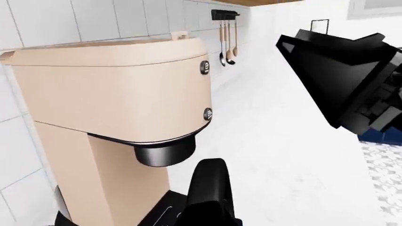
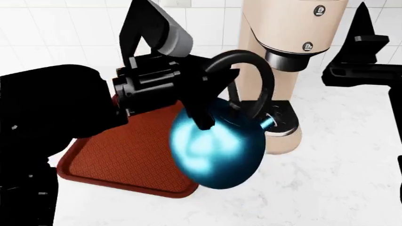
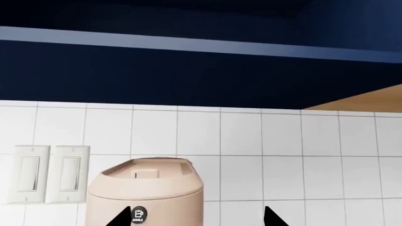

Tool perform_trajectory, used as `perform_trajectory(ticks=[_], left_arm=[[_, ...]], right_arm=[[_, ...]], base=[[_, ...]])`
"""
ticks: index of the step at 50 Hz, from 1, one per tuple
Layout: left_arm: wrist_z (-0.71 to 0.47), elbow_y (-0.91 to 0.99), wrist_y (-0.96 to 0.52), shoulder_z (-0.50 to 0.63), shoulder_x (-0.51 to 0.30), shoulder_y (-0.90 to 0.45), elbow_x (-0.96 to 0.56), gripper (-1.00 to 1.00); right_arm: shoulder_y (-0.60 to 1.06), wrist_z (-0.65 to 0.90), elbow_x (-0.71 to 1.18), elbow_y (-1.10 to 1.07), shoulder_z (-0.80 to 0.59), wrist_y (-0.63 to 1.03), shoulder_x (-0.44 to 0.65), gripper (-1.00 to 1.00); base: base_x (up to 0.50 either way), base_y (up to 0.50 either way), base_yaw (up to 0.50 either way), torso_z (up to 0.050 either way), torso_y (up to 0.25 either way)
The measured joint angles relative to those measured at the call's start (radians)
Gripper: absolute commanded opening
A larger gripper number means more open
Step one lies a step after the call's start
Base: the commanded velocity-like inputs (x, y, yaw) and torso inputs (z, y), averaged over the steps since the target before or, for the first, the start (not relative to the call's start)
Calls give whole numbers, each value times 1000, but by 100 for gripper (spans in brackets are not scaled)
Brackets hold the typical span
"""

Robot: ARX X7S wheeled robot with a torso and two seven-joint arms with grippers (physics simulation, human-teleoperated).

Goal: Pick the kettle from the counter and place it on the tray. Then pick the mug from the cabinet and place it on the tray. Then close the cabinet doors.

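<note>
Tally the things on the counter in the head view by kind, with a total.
Kettle: 1, tilted, held up by the left hand
Tray: 1
Coffee machine: 1
Total: 3

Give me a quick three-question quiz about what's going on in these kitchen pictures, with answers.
1. True or false: the kettle already sits flat on the tray.
2. Which gripper holds the kettle's handle: A) left gripper B) right gripper?
3. What tall beige thing stands right behind the kettle?

Key:
1. False; it hangs tilted at the tray's edge.
2. A.
3. The coffee machine, on the counter.
</note>
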Motion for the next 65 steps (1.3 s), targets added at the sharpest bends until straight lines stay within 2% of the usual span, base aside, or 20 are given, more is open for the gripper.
perform_trajectory(ticks=[13,29,43,65], left_arm=[[-62,2,-13,-89,-35,-57,-55,-100],[-121,38,0,-162,-79,-66,-89,-100],[-133,61,38,-193,-114,-21,-76,-100],[-122,35,134,-197,-151,63,29,-100]], right_arm=[[8,4,-2,1,-12,1,-4,100],[20,7,-5,3,-28,3,-11,100],[29,16,3,1,-37,4,-13,100],[23,12,-9,4,-47,-4,-17,100]], base=[[0,0,0,1,1],[0,0,0,0,1],[0,0,0,1,1],[0,0,0,0,1]])
